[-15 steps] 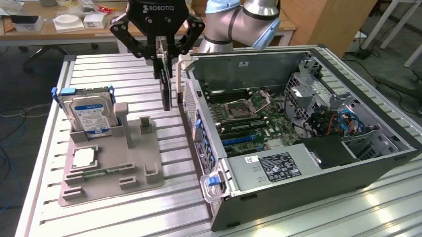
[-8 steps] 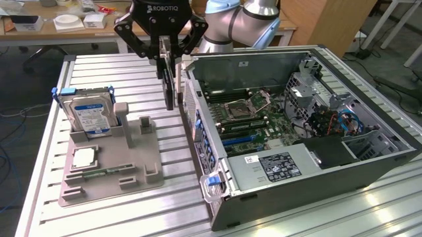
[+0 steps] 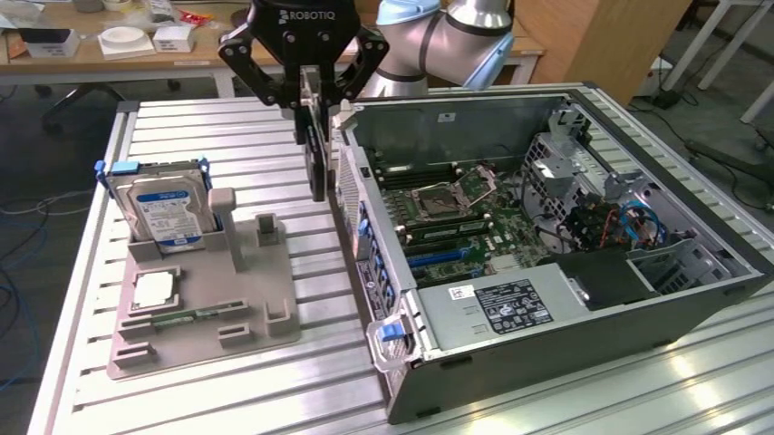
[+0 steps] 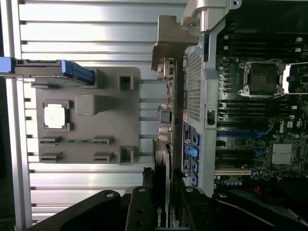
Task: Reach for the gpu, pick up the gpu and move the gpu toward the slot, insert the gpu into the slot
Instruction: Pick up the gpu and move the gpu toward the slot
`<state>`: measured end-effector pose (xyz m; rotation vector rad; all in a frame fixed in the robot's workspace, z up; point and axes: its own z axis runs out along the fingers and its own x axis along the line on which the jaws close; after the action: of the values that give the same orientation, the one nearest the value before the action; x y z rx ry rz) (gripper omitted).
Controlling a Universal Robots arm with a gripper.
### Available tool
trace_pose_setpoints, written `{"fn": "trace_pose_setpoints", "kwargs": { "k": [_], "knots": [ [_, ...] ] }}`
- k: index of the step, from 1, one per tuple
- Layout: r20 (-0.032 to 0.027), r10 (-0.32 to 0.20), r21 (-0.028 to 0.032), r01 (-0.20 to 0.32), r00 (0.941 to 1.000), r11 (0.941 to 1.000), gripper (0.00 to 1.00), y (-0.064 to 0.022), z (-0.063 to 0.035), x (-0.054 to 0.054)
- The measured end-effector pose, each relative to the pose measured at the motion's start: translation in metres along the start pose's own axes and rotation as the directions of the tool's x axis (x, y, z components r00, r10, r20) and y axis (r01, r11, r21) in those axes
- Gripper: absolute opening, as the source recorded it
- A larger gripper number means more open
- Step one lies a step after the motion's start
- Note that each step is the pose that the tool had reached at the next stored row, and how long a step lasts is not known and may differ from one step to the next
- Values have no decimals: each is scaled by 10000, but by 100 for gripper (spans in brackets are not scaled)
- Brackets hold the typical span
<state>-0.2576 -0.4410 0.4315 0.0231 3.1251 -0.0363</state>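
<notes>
Currently: the pincer [image 3: 312, 95] is gripping the gpu [image 3: 317, 149], which is hanging edge-on above the tabletop [image 3: 206, 381], just beside the case [image 3: 581, 326] wall on the exterior view's left.
Handling, judged: lifting clear of the wall, then lining the card's edge up with the blue slot [image 3: 441, 256].
Appearance: thin, dark, with a silver bracket [image 4: 168, 48].

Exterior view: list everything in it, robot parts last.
Thin flat dark gpu card: one, black, held upright beside the case.
Long narrow blue plastic slot: one marked, blue, motherboard inside case.
Open metal computer case: one, dark grey, exterior view's right.
Boxy silver hard drive: one, blue-white label, standing in holder.
Grey plastic holder: one, grey, exterior view's left.
Square silver processor chip: one, silver, on holder.
Slatted aluminium table: one, silver, under everything.
Black gripper: one, black, shut on gpu card.
</notes>
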Motion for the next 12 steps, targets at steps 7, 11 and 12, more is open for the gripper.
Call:
{"fn": "trace_pose_setpoints", "kwargs": {
  "k": [7, 11, 12],
  "knots": [
    [0, 0, 0, 0, 10000, 10000, 26, 1, 1, -51],
    [0, 0, 0, 0, 10000, 10000, 26, 1, 1, -76],
    [0, 0, 0, 0, 10000, 10000, 26, 1, 1, -82]
  ]
}}
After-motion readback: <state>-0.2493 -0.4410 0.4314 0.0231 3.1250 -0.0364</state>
